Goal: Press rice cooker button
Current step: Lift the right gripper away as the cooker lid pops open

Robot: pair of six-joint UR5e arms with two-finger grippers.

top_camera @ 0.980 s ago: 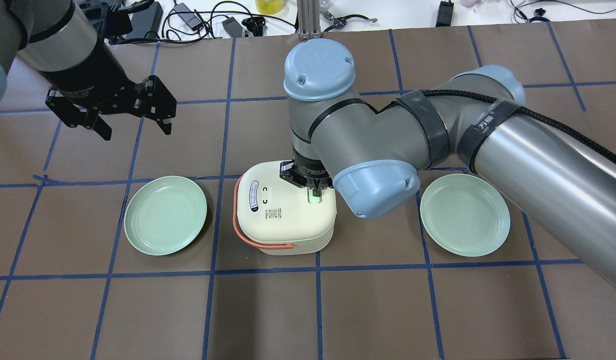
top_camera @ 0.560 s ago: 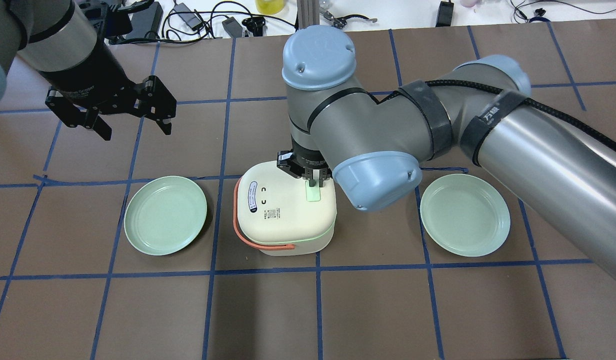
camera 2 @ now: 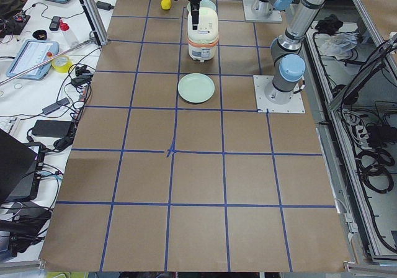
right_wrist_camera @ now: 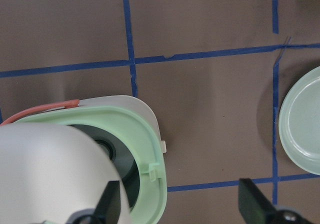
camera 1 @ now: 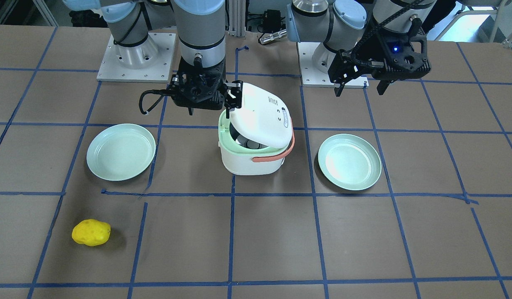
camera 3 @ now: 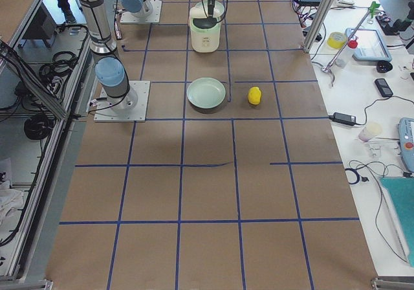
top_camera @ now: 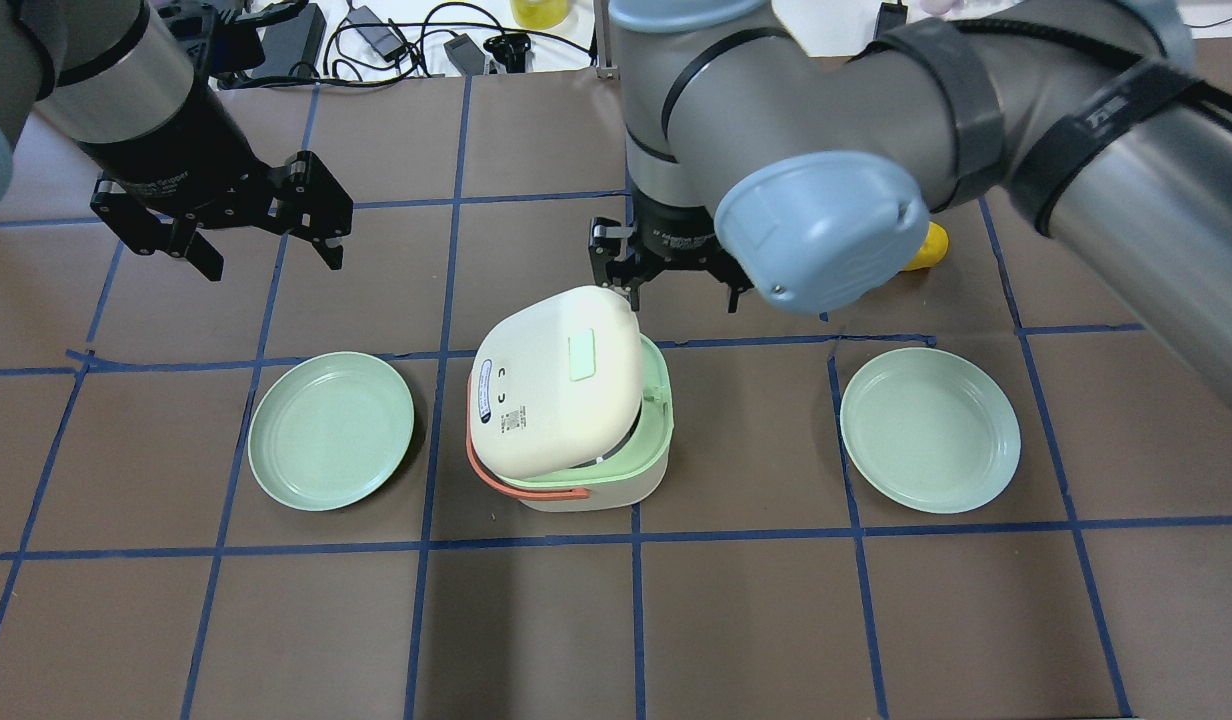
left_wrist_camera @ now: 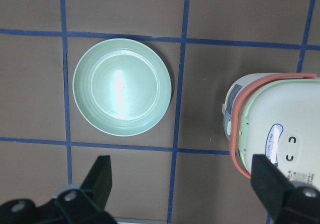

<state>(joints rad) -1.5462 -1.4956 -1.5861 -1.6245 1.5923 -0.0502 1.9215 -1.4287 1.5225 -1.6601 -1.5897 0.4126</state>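
Observation:
The white rice cooker (top_camera: 576, 480) stands mid-table with its lid (top_camera: 561, 385) popped up and tilted, showing the green rim and dark pot inside (right_wrist_camera: 115, 154). The pale green button (top_camera: 583, 357) sits on the lid top. My right gripper (top_camera: 681, 298) is open and empty, raised just beyond the cooker's far right corner, clear of the lid; it also shows in the front-facing view (camera 1: 209, 110). My left gripper (top_camera: 274, 265) is open and empty, hovering far left of the cooker, above the table.
Two green plates lie either side of the cooker, one on the left (top_camera: 331, 430) and one on the right (top_camera: 929, 430). A yellow lumpy object (camera 1: 91, 232) lies on the table beyond the right plate. Cables and gear line the far table edge.
My right gripper lifted off the button, moved up and away and opened. The cooker's lid sprang open and now tilts up. The left arm has not moved.

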